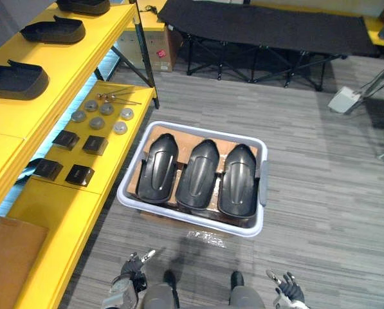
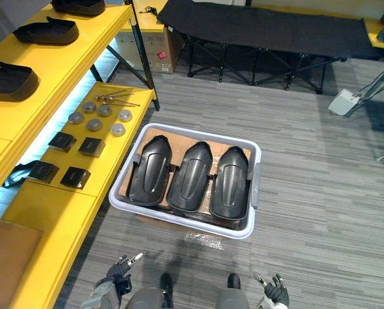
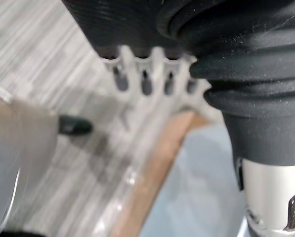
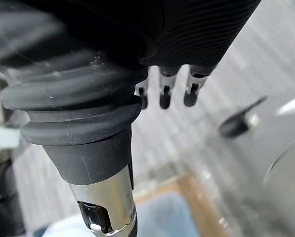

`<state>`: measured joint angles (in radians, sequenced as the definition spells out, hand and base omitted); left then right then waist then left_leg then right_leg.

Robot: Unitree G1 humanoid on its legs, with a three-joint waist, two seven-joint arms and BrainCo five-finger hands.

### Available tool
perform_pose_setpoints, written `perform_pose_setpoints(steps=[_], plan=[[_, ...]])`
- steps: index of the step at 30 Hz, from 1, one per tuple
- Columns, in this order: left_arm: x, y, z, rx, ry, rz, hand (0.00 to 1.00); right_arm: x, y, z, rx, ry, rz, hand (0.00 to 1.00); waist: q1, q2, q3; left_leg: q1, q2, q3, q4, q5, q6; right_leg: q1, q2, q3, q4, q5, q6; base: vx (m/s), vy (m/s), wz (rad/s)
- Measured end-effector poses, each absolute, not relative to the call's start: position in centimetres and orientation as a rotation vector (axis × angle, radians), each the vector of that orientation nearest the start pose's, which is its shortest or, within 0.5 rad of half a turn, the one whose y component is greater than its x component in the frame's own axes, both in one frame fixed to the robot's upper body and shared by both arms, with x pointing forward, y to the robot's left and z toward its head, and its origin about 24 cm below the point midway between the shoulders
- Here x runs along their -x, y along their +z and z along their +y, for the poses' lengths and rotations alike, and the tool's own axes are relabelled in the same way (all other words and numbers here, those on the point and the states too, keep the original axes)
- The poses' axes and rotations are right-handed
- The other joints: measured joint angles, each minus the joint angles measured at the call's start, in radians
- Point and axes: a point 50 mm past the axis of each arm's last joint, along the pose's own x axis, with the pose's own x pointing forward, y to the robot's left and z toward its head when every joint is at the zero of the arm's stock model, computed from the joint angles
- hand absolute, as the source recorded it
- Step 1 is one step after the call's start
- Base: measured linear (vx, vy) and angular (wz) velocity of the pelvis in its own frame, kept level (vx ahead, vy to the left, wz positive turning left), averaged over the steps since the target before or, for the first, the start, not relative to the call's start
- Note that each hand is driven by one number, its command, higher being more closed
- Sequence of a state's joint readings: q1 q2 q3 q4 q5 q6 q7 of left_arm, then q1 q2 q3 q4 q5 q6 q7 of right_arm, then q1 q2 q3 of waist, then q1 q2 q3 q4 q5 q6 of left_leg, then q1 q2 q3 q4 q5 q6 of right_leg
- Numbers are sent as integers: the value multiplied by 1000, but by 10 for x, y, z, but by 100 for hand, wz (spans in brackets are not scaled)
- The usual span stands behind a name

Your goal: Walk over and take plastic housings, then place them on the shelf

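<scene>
Low and close to the body: left robot hand [image 1: 135, 264], fingers straight and loose, nothing in it. Same for right robot hand [image 1: 287, 286], relaxed and empty. Probably hanging free for the walk, with no reach begun.

Just ahead on a cardboard box: a pale bin [image 1: 264, 187] with three black housings [image 1: 197, 174], well apart from both hands. Laid side by side, lengthwise, domed side up, on a sheet of cardboard [image 1: 179, 132]. Packed snugly, likely to stop sliding. Tops exposed, so presumably easy to lift out from above, one at a time.

Further left: the yellow shelf [image 1: 69, 64]. Three more housings on its upper level, spaced in a row, with bare yellow at the nearer end, seemingly room for the next one. On the lower level, six grey discs [image 1: 97, 122] and four black square blocks [image 1: 94, 144], grouped by kind and judged no part of this job.
</scene>
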<state>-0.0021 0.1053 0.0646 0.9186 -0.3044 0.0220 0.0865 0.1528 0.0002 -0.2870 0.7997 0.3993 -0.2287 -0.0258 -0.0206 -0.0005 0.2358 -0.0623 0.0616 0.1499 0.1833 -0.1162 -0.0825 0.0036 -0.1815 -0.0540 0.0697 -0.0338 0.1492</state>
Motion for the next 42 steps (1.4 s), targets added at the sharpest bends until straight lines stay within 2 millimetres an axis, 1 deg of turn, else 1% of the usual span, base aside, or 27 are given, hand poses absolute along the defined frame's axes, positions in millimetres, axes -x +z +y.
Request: perform_pose_setpoints(steps=[1, 2, 5, 6, 7, 8, 9, 10, 11, 12, 15, 16, 18, 20, 22, 23, 24, 25, 26, 27, 28, 30, 32, 33, 35, 37, 42], plan=[[-151, -138, 200, 178, 321, 921, 0, -125, -125, -216, -397, -583, 621, 0, -1, -1, 0, 3, 3, 0, -2, -1, 1, 1, 3, 0, 1, 0, 0, 48, -38, -11], [-150, -139, 196, 180, 307, 927, 0, -134, -116, -220, -382, -613, 565, 0, -2, -3, 1, 13, 12, 1, -5, -6, 3, 3, 10, 1, 6, 0, 0, 30, -26, -8], [-148, -141, 191, 134, 259, 947, 0, -144, -96, -232, -300, -673, 458, 0, -10, -17, 0, 39, 19, 4, -13, -7, 2, 23, 12, 2, 8, 0, 0, -5, -3, -7], [-142, -143, 191, 130, 259, 959, 0, -150, -79, -238, -250, -691, 375, 0, -20, -27, -5, 52, 21, 11, -18, -9, -1, 28, 14, 5, 9, 0, 0, -24, -7, -10], [-141, -143, 191, 130, 261, 960, 0, -152, -75, -240, -240, -694, 354, 0, -21, -28, -6, 54, 22, 14, -18, -10, 0, 28, 14, 6, 9, 0, 0, -40, -4, -24], [-136, -144, 192, 130, 266, 968, 0, -159, -57, -246, -211, -704, 262, 0, -22, -34, -8, 63, 24, 26, -21, -14, 1, 27, 17, 19, 10, 0, 0, -71, 9, -26], [-133, -144, 192, 129, 266, 966, 0, -165, -29, -257, -155, -730, 136, 0, -24, -39, -10, 61, 24, 28, -19, -26, 1, 19, 18, 30, 10, -1, -1, -92, 9, -28], [-133, -143, 192, 126, 261, 959, 0, -166, -17, -263, -130, -750, 80, 0, -25, -40, -10, 59, 26, 27, -20, -39, 2, 14, 22, 32, 10, -1, -1, -123, 3, -18], [-133, -143, 192, 112, 246, 955, 0, -169, 4, -274, -98, -783, -16, 0, -24, -49, -6, 47, 26, 29, -15, -41, 3, 5, 23, 37, 9, -2, -2, -105, -7, -8], [-133, -142, 194, 103, 240, 953, 0, -170, 14, -280, -88, -800, -62, 0, -24, -53, -7, 38, 26, 28, -12, -41, 3, -3, 22, 38, 10, -2, -2, -124, -4, -3], [-135, -139, 196, 90, 229, 932, 0, -175, 55, -303, -59, -818, -245, 0, -26, -67, 0, -4, 22, 25, -8, -31, 3, -41, 21, 42, 9, 6, -2, -100, -3, 1], [-136, -139, 196, 89, 227, 930, 0, -177, 60, -306, -68, -811, -268, 0, -28, -68, 1, -12, 20, 24, -6, -28, 6, -48, 21, 41, 7, 10, -2, -63, 2, 5], [-141, -137, 195, 90, 217, 915, 0, -192, 71, -309, -89, -764, -284, 0, -31, -69, 14, -46, 16, 15, 2, -20, 14, -65, 17, 35, 4, 26, -1, -35, 11, 10], [-147, -135, 192, 81, 195, 905, 0, -206, 73, -305, -97, -720, -266, 0, -30, -66, 33, -68, 12, 2, 13, -19, 15, -73, 15, 26, 5, 31, 0, -26, 18, 21], [-165, -128, 190, 68, 172, 856, 0, -240, 74, -300, -123, -659, -206, 0, -18, -60, 91, -123, 15, -29, 72, -23, 21, -88, 17, 4, 8, 37, 1, -62, 22, 35], [-170, -125, 189, 66, 165, 841, 0, -249, 76, -299, -121, -649, -196, 0, -18, -54, 108, -149, 15, -40, 92, -24, 23, -96, 17, -6, 13, 38, 1, -85, 28, 43], [-183, -119, 186, 63, 155, 802, 0, -268, 85, -300, -121, -639, -187, 0, -12, -44, 149, -193, 16, -60, 136, -27, 27, -123, 19, -21, 33, 38, 1, -100, 36, 39], [-196, -113, 184, 61, 148, 763, 0, -285, 95, -304, -127, -644, -184, 0, 6, -34, 188, -240, 20, -68, 182, -28, 29, -155, 22, -25, 58, 38, 1, -118, 39, 30], [-201, -110, 184, 59, 148, 745, 0, -293, 100, -307, -134, -648, -181, 0, 13, -29, 198, -265, 22, -78, 202, -29, 30, -175, 24, -26, 71, 38, 1, -132, 39, 27], [-207, -107, 184, 55, 153, 728, 0, -307, 109, -310, -153, -655, -171, 0, 17, -18, 206, -314, 21, -96, 234, -31, 34, -212, 25, -28, 98, 37, 0, -107, 52, 27], [-212, -106, 183, 49, 157, 720, 0, -318, 117, -314, -150, -656, -156, 0, 28, -8, 222, -337, 19, -107, 253, -34, 38, -232, 25, -29, 121, 35, -2, -90, 59, 28], [-215, -105, 181, 39, 153, 717, 0, -329, 129, -319, -143, -653, -152, 0, 40, 5, 236, -365, 12, -118, 279, -38, 45, -259, 19, -30, 158, 26, -6, -86, 72, 18], [-218, -104, 181, 35, 155, 719, 0, -335, 136, -320, -122, -649, -151, 0, 45, 7, 238, -393, -4, -128, 289, -40, 49, -291, 3, -33, 193, 10, 3, -96, 71, 21], [-222, -103, 180, 33, 156, 711, 0, -337, 139, -323, -101, -656, -143, 0, 46, 14, 241, -412, -17, -139, 303, -43, 52, -304, -7, -38, 210, -8, 8, -83, 53, 30], [-226, -101, 178, 35, 168, 707, 0, -338, 142, -329, -88, -678, -129, 0, 51, 32, 252, -435, -22, -149, 317, -44, 55, -320, -13, -50, 232, -14, 8, -99, 46, 22], [-227, -102, 179, 50, 189, 716, 0, -341, 141, -330, -67, -672, -105, 0, 57, 42, 258, -449, -28, -150, 312, -38, 58, -342, -21, -51, 248, -14, 9, -94, 21, 7], [-224, -105, 179, 66, 200, 736, 0, -343, 133, -328, -42, -641, -33, 0, 58, 48, 260, -450, -38, -143, 291, -19, 62, -360, -35, -49, 263, -18, 13, -28, 0, 1]])
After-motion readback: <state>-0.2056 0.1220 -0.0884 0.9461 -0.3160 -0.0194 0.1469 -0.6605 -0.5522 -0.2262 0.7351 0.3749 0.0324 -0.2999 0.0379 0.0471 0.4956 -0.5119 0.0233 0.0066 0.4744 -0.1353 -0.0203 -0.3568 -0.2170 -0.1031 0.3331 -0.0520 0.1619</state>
